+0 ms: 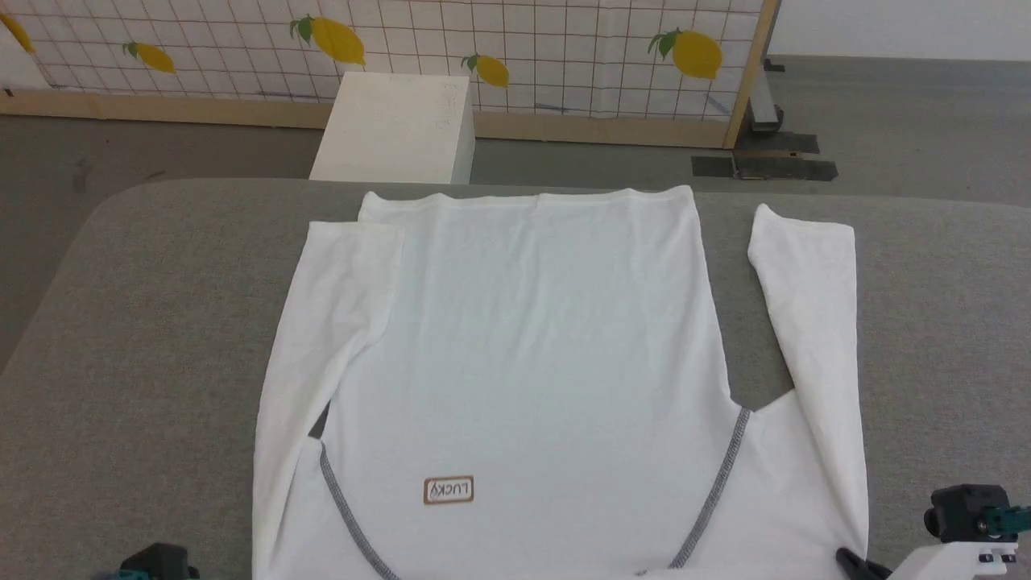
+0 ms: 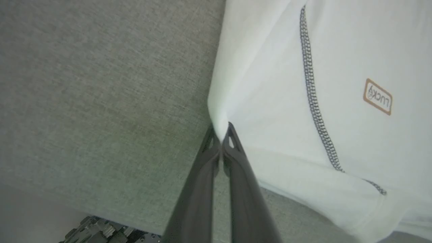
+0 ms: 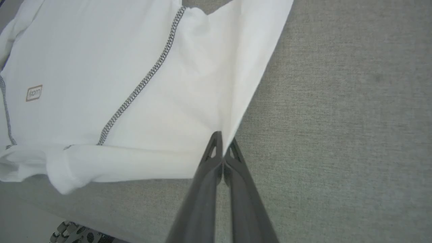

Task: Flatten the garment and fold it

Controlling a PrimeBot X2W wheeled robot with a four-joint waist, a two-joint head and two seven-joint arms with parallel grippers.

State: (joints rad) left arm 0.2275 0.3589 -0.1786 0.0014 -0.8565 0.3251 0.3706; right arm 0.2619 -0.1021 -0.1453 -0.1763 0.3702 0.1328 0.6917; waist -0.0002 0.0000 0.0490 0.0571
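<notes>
Garment (image 1: 523, 338) spread on the grey table (image 1: 161, 322), body reaching away ahead of both claws. Left gripper (image 2: 221, 130) clamped tight on its near side edge. Right gripper (image 3: 224, 138) likewise pinching the opposite near edge, fabric fanning out beyond its tips.

garment (image 1: 523, 338): white, grey-and-white stitched seams; table (image 1: 161, 322): grey weave; box (image 1: 395, 121): white; screen (image 1: 564, 48): white grid, yellow lemons
</notes>
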